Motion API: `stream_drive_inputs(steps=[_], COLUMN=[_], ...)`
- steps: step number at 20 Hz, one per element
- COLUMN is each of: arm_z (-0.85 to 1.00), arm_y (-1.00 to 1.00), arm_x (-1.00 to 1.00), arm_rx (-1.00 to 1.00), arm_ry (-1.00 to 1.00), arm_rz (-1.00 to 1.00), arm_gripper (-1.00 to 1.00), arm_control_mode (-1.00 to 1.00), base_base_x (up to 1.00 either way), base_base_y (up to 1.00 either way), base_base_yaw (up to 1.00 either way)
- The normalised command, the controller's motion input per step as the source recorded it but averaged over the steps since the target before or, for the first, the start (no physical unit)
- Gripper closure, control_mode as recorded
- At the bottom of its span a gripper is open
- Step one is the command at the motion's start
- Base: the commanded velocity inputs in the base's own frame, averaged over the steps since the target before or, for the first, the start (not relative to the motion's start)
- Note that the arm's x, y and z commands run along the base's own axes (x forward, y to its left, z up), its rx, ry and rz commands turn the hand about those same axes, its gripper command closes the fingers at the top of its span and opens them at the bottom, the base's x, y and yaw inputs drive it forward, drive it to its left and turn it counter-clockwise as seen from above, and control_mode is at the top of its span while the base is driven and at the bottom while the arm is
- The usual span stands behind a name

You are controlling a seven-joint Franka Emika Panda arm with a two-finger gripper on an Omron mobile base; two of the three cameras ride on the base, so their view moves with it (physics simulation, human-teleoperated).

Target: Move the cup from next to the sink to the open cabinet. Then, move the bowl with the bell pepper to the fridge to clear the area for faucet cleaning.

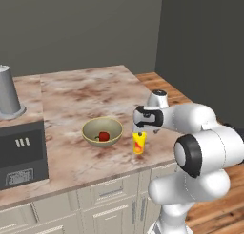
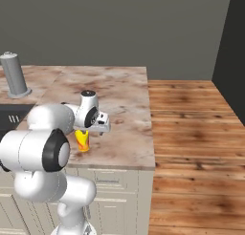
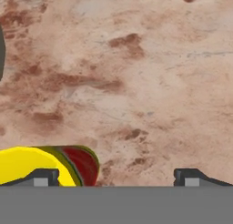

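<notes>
The yellow cup (image 1: 138,143) with a red and green picture stands upright near the counter's front edge, right of the bowl. My gripper (image 1: 139,131) hangs open just above it, pointing down. In the hand view the cup (image 3: 41,166) sits at the lower left by one fingertip (image 3: 42,177), off-centre between the open jaws of my gripper (image 3: 116,178). From the right base view the cup (image 2: 83,140) shows under my hand and gripper (image 2: 88,130). The pale olive bowl (image 1: 102,132) holds the red bell pepper (image 1: 103,136). The dark sink (image 1: 21,154) lies at the left.
A pale grey upright cylinder (image 1: 8,92) stands at the back left of the marbled counter (image 1: 86,92). The counter ends at the right over a wooden floor (image 2: 191,129). My own arm (image 1: 200,147) crosses close to the cup's right.
</notes>
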Motion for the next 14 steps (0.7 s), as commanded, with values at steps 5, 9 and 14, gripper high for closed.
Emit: stream_drive_inputs(steps=[5,9,14], arm_z=[-0.1,-0.28,-0.27], arm_y=[0.0,0.0,0.0], arm_x=[0.19,0.12,0.03], arm_rx=[0.0,0.0,0.01], arm_ry=[0.0,0.0,-0.01], arm_rz=[0.0,0.0,0.0], arm_gripper=[-1.0,-1.0,-1.0], arm_control_mode=[-1.0,-1.0,-1.0], base_base_x=[0.0,0.0,0.0], base_base_y=[0.0,0.0,0.0], base_base_yaw=[0.0,0.0,0.0])
